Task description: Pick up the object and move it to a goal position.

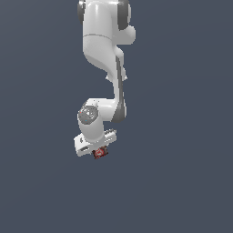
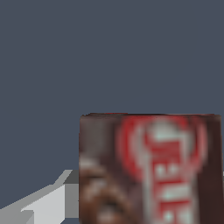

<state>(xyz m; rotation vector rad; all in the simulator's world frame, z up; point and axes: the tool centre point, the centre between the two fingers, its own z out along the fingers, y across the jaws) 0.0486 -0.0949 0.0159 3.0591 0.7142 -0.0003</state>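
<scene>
One small flat box, dark red-brown with glossy red-white label, clamped in smooth white gripper

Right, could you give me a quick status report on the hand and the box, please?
Hand shut on box. Box fills the wrist view, label facing camera. No other thing near the arm in either view.

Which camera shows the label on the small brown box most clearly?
The wrist view: the box fills much of the picture, so its red and white print shows, though blurred. In the exterior view it is only a tiny red-brown patch under the hand.
</scene>
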